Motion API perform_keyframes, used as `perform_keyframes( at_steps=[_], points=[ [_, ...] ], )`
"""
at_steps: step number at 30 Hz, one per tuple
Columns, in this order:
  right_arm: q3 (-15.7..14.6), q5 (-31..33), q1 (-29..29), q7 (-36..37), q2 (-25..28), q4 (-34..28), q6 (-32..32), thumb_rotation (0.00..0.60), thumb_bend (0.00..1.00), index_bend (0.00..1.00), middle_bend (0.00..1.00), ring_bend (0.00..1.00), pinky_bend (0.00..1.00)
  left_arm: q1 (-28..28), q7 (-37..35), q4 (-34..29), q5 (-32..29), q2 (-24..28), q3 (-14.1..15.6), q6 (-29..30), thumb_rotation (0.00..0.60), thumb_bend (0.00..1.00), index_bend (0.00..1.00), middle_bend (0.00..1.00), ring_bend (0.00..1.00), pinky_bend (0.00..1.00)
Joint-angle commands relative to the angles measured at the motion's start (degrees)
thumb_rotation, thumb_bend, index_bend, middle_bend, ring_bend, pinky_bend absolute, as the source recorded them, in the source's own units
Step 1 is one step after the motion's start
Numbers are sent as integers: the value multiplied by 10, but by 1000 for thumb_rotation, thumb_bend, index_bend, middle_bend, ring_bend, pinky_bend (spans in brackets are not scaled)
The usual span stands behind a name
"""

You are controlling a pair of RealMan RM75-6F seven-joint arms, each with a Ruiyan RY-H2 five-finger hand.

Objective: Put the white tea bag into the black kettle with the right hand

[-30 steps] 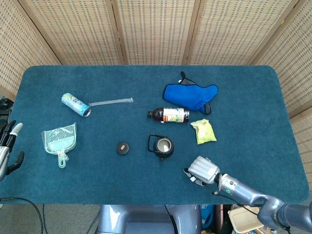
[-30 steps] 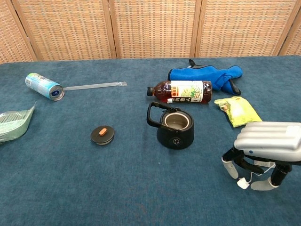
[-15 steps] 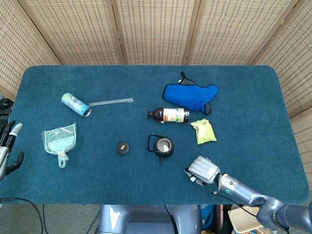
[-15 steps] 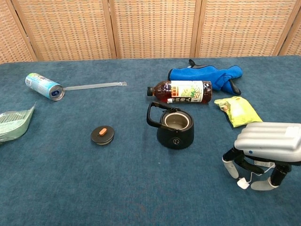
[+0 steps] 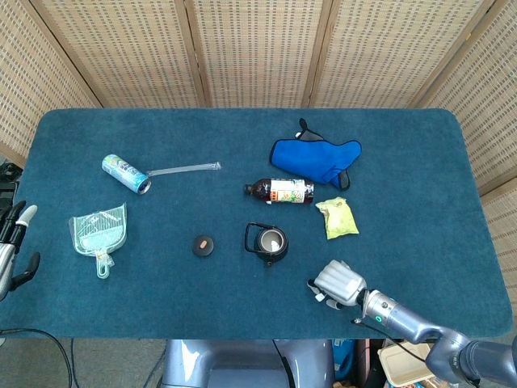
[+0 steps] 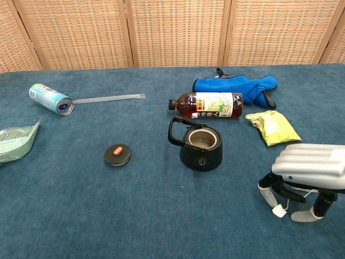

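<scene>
Blue mitt point(image 5: 315, 159) at the back, bottle point(image 5: 279, 191) lying just in front, yellow packet point(image 5: 337, 217) beside it; can point(image 5: 126, 175), a clear stick, maybe a straw point(image 5: 184, 168), dustpan point(image 5: 98, 230) far left.

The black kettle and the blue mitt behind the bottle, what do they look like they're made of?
The black kettle looks like cast iron or enamelled metal: matte dark body, thin rigid handle, paler lining showing inside the open top. The blue mitt looks like soft fabric, perhaps fleece or terry: it lies limp and creased, with a dull nap.

right hand point(image 6: 308, 175) around white tea bag point(image 6: 279, 211)
</scene>
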Motion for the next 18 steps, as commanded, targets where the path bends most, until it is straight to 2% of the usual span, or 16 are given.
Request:
perform_keyframes(
  at_steps=[1, 18],
  points=[
    [-1, 0, -1, 1, 0, 1, 0, 600, 440, 534, 810, 823, 853, 0, 0, 0, 0, 0, 0, 1, 600, 479, 28, 0, 0, 0],
    [-5, -2, -4, 5, -5, 4, 4, 600, 458, 588, 813, 823, 853, 0, 4, -4, 2, 1, 1, 0, 600, 479, 28, 0, 0, 0]
  ],
)
